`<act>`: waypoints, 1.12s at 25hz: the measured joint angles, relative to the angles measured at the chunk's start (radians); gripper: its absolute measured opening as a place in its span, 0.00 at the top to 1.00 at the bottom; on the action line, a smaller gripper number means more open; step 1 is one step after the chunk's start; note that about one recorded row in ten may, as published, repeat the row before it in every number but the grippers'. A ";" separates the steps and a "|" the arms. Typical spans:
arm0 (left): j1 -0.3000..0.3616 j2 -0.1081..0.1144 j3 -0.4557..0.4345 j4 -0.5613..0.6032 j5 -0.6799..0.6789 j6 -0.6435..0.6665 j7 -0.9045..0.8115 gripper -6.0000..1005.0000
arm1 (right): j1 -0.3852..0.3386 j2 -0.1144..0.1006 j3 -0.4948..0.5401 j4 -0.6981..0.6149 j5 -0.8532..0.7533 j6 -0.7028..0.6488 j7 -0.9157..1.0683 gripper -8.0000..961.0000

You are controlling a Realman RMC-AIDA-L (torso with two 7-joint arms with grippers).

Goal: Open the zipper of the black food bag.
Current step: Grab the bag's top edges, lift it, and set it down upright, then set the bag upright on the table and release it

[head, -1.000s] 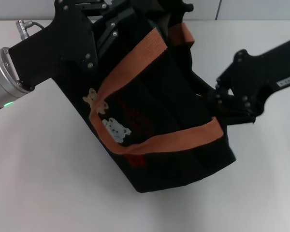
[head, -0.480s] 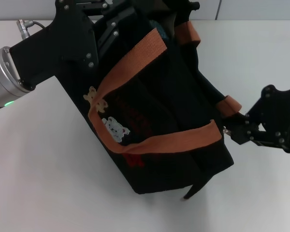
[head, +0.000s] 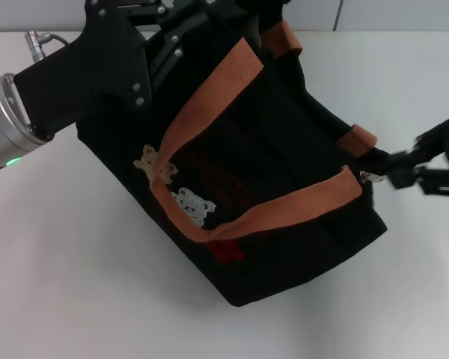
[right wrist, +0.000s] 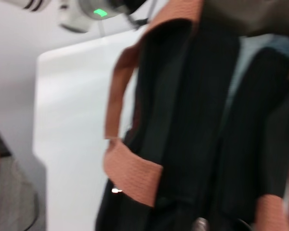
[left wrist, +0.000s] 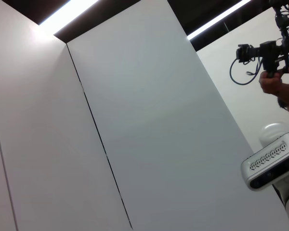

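The black food bag [head: 284, 172] stands tilted on the white table, with orange-brown handles [head: 209, 120] and bear patches on its front. My left gripper [head: 168, 34] is at the bag's far upper end, its fingers closed on the fabric there. At the bag's right end, my right gripper [head: 385, 172] is shut on the small pale pull of the zipper [head: 370, 177], just beside an orange handle end. The right wrist view looks along the bag [right wrist: 192, 120], where a pale lining shows between the black sides. The left wrist view shows no bag.
The white table [head: 75, 284] stretches around the bag on the near and left sides. The left wrist view shows only wall panels [left wrist: 135, 120], ceiling lights, a silver camera close up and a person holding a camera [left wrist: 272, 53] far off.
My right gripper moved from the bag's right side outward to the right edge of view. The bag's near end was dragged right with it. The left arm stayed put.
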 joint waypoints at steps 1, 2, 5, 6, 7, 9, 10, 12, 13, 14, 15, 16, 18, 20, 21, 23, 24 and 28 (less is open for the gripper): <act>0.002 0.000 0.000 0.000 0.000 0.000 0.000 0.89 | -0.022 0.000 0.056 -0.001 -0.004 0.024 -0.044 0.92; 0.003 0.000 -0.001 -0.001 0.000 0.000 0.000 0.89 | -0.022 0.000 0.056 -0.001 -0.004 0.024 -0.044 0.89; 0.006 0.000 -0.004 -0.012 0.000 -0.001 0.001 0.89 | -0.051 -0.002 0.096 0.028 -0.008 0.086 -0.117 0.78; 0.007 0.000 -0.004 -0.015 0.000 -0.002 0.001 0.89 | -0.062 -0.003 0.097 0.071 -0.008 0.121 -0.159 0.75; 0.007 0.000 -0.004 -0.015 0.000 -0.002 0.001 0.89 | -0.062 -0.003 0.097 0.071 -0.008 0.121 -0.159 0.71; 0.006 0.000 -0.001 -0.015 0.000 -0.004 0.001 0.89 | -0.061 -0.005 0.085 0.126 -0.009 0.138 -0.187 0.64; 0.006 0.000 -0.001 -0.015 0.000 -0.005 0.001 0.89 | -0.055 -0.006 0.077 0.156 -0.009 0.140 -0.194 0.61; 0.004 0.000 0.000 -0.015 0.000 -0.005 -0.001 0.89 | -0.034 -0.008 0.068 0.221 -0.009 0.143 -0.216 0.53; 0.004 0.001 0.000 -0.015 0.000 -0.005 -0.002 0.89 | -0.028 -0.007 0.067 0.235 -0.009 0.146 -0.223 0.48; 0.003 0.001 0.000 -0.015 0.000 -0.005 -0.002 0.89 | -0.028 -0.007 0.067 0.235 -0.009 0.146 -0.223 0.43; 0.003 0.001 0.000 -0.015 0.000 -0.005 -0.002 0.89 | -0.025 -0.006 0.066 0.247 -0.009 0.153 -0.231 0.39; 0.003 0.001 0.000 -0.015 0.000 -0.005 -0.002 0.89 | -0.023 -0.002 0.049 0.267 -0.009 0.180 -0.244 0.34; 0.003 0.001 0.000 -0.015 0.000 -0.005 -0.002 0.89 | -0.023 -0.001 0.034 0.274 -0.008 0.199 -0.246 0.29; 0.003 0.001 0.000 -0.015 0.000 -0.005 -0.001 0.89 | -0.023 0.000 -0.003 0.284 -0.007 0.235 -0.247 0.24; 0.003 0.001 0.000 -0.015 0.000 -0.003 -0.002 0.89 | -0.023 0.000 -0.015 0.285 -0.005 0.249 -0.247 0.22; 0.003 0.001 0.000 -0.015 0.000 -0.002 -0.003 0.89 | -0.024 0.001 -0.024 0.288 -0.001 0.278 -0.247 0.21; 0.004 0.002 0.000 -0.015 0.000 -0.002 -0.003 0.89 | -0.024 0.001 -0.025 0.294 0.003 0.298 -0.247 0.22; 0.005 0.001 0.000 -0.017 0.003 -0.006 -0.001 0.89 | -0.025 0.002 -0.025 0.335 0.054 0.371 -0.267 0.27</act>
